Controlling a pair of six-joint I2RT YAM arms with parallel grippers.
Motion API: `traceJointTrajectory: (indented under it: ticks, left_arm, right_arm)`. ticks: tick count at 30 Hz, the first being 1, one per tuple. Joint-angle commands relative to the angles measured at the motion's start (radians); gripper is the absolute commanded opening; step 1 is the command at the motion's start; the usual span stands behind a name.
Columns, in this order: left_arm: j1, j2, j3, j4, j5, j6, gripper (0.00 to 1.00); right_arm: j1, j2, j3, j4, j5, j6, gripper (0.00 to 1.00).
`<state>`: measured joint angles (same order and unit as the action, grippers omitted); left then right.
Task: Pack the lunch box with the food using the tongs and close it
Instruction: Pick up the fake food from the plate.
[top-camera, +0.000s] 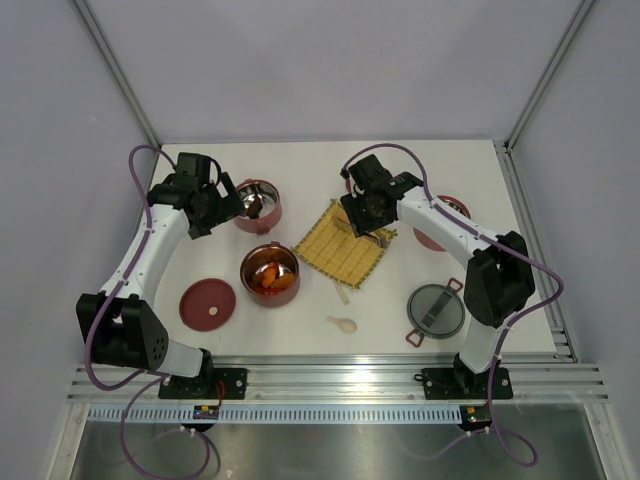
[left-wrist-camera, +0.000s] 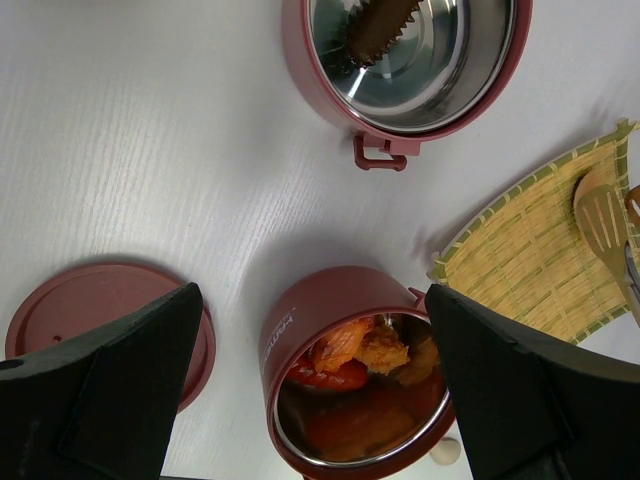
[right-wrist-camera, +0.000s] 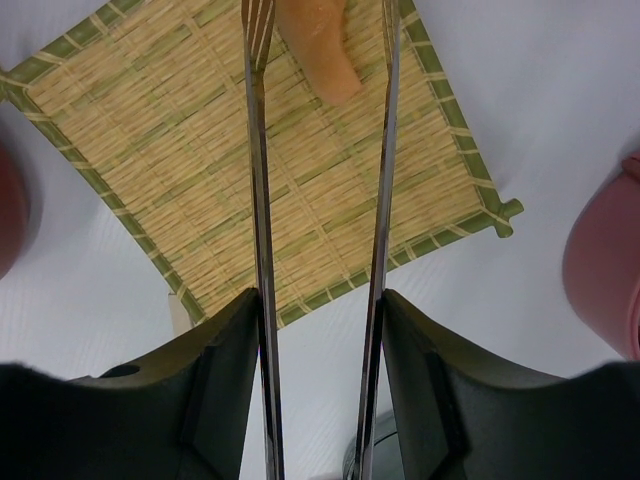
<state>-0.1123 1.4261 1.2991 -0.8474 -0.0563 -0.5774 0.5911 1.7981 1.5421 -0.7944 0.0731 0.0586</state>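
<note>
Tongs (right-wrist-camera: 258, 200) sit clamped in the right gripper (right-wrist-camera: 322, 310), tips flanking an orange food piece (right-wrist-camera: 318, 50) on the yellow mat (right-wrist-camera: 150, 150). Left gripper (left-wrist-camera: 312, 300) hangs wide apart above a red tier (left-wrist-camera: 285, 340) (orange bits (left-wrist-camera: 370, 350) inside); a second tier (left-wrist-camera: 298, 45) nearby holds one brown piece (left-wrist-camera: 378, 28).

A fixed overhead camera looks down from behind; both wrist cameras face down, close (all share the yellow woven mat (top-camera: 335, 250)).

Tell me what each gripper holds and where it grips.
Right gripper holds the tongs, squeezing both arms from outside, well back from the tips. Left gripper is open and holds nothing.
</note>
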Motion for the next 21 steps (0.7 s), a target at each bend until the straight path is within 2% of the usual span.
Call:
traceJointTrajectory:
  ticks: [1,12,21]
  left_arm:
    - [0.005,-0.038,0.037,0.010,-0.013,-0.009,0.99]
    - [0.005,-0.042,0.028,0.014,-0.008,-0.009,0.99]
    - [0.005,-0.047,0.023,0.018,-0.002,-0.010,0.99]
  right_arm:
    - [-0.008,0.017,0.046,0.024,-0.053,-0.025,0.57]
    - [-0.007,-0.031,0.016,0.001,-0.165,0.001,0.58]
    - [-0.008,-0.008,0.010,-0.005,-0.130,0.004,0.56]
